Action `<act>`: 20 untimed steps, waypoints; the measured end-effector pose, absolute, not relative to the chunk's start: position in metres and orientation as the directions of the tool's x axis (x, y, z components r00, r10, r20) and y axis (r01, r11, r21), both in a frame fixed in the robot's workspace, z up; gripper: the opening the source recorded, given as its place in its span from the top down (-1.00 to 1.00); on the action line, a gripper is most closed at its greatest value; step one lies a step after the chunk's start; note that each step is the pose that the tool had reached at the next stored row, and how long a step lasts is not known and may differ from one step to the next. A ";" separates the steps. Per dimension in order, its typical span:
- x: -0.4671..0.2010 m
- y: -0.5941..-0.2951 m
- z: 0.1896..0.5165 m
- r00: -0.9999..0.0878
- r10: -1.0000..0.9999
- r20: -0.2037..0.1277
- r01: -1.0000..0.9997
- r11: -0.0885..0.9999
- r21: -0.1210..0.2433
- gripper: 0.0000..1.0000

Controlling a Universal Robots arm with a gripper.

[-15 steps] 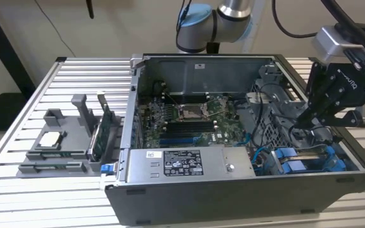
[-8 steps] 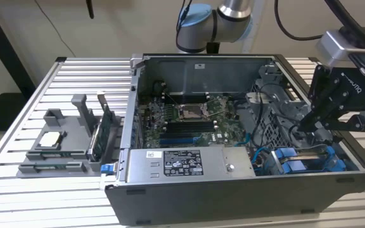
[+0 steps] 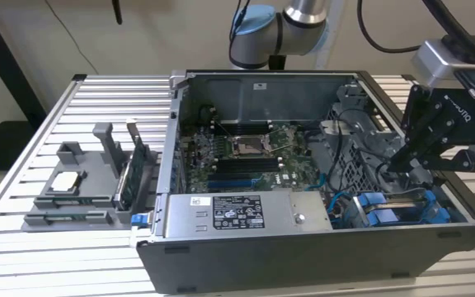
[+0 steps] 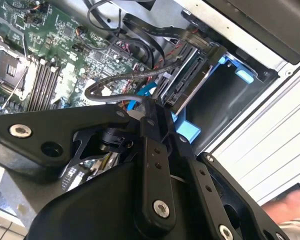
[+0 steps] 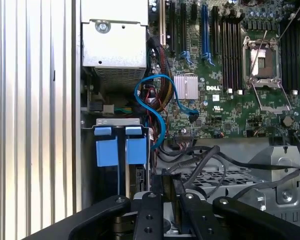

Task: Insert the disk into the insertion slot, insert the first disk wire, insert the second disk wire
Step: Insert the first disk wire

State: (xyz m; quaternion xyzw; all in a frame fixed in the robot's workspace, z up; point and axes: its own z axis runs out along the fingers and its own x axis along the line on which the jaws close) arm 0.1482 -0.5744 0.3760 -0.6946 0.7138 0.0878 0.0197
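One wide slatted aluminium table carries a dark grey open computer case, which takes up most of the table's middle and reaches its near edge. Inside the case, a grey labelled power-supply box lies along the near wall and a green motherboard covers the floor behind it. The arm's black linkage gripper hangs over the case's near corner on the exterior view's right, just above the drive bays. There the insertion slot, a grey plastic bay with blue clips at its mouth, already holds the silver-grey disk in its blue carrier frame, its connector edge facing the gripper. The jaws are drawn close together and seem clenched on the end of a looping black wire, just beside that edge. The step in hand looks like the first wire. It calls for the plug squared to the connector and a short, straight push.
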 end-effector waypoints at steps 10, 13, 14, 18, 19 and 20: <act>0.148 -0.581 0.375 -0.034 -0.988 -0.150 -0.995 0.020 0.098 0.62; 0.148 -0.585 0.375 -0.034 -0.988 -0.150 -0.995 0.020 0.098 0.62; 0.148 -0.587 0.374 -0.034 -0.988 -0.150 -0.995 0.020 0.098 0.62; 0.148 -0.593 0.374 -0.034 -0.988 -0.150 -0.995 0.020 0.097 0.62; 0.148 -0.594 0.373 -0.034 -0.988 -0.150 -0.995 0.020 0.097 0.62; 0.148 -0.595 0.373 -0.034 -0.988 -0.150 -0.995 0.020 0.097 0.62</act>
